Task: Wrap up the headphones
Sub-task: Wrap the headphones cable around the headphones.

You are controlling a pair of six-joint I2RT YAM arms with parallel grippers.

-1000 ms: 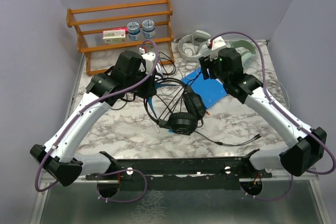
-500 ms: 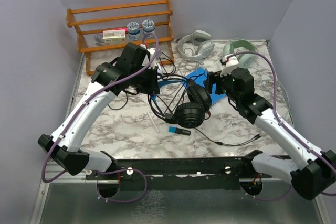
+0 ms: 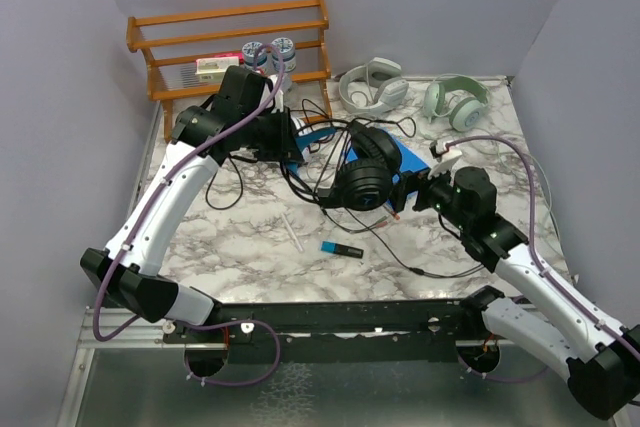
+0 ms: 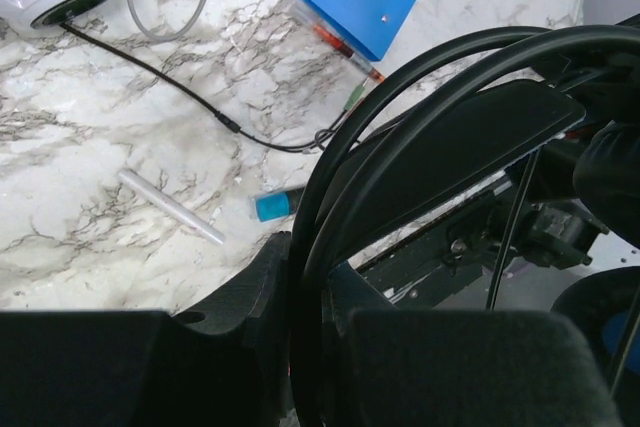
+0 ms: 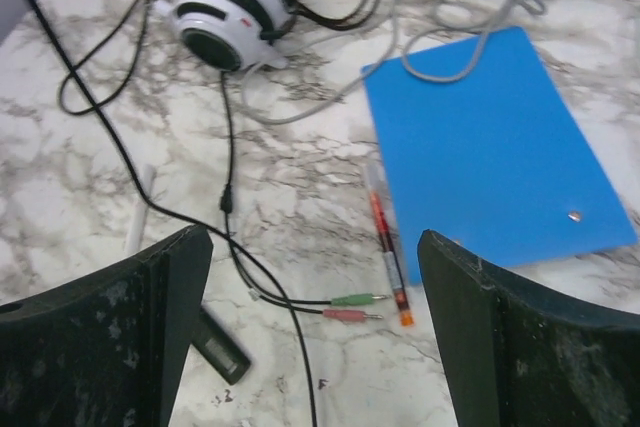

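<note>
My left gripper (image 3: 297, 143) is shut on the headband of the all-black headphones (image 3: 364, 173) and holds them above the table; the band (image 4: 450, 127) runs between its jaws (image 4: 310, 277). Their thin cable hangs in loops down to the table. My right gripper (image 3: 415, 197) is open and empty, just right of the black ear cups, well above the marble (image 5: 315, 237). The white-and-black headphones (image 5: 230, 17) lie at the back left, with their cable ending in green and pink plugs (image 5: 352, 306). The pale grey-white pair (image 3: 372, 83) lies at the back.
A pale green pair (image 3: 455, 99) lies back right. A blue board (image 5: 490, 137) lies under the black headphones, with an orange-tipped pen (image 5: 385, 237) beside it. A white stick (image 3: 292, 233) and a blue-ended black stick (image 3: 342, 249) lie nearer. A wooden rack (image 3: 230, 57) stands back left.
My left gripper has kept hold of the black headphones and moved them slightly back. My right arm has swung from the back toward the front, down beside the headphones.
</note>
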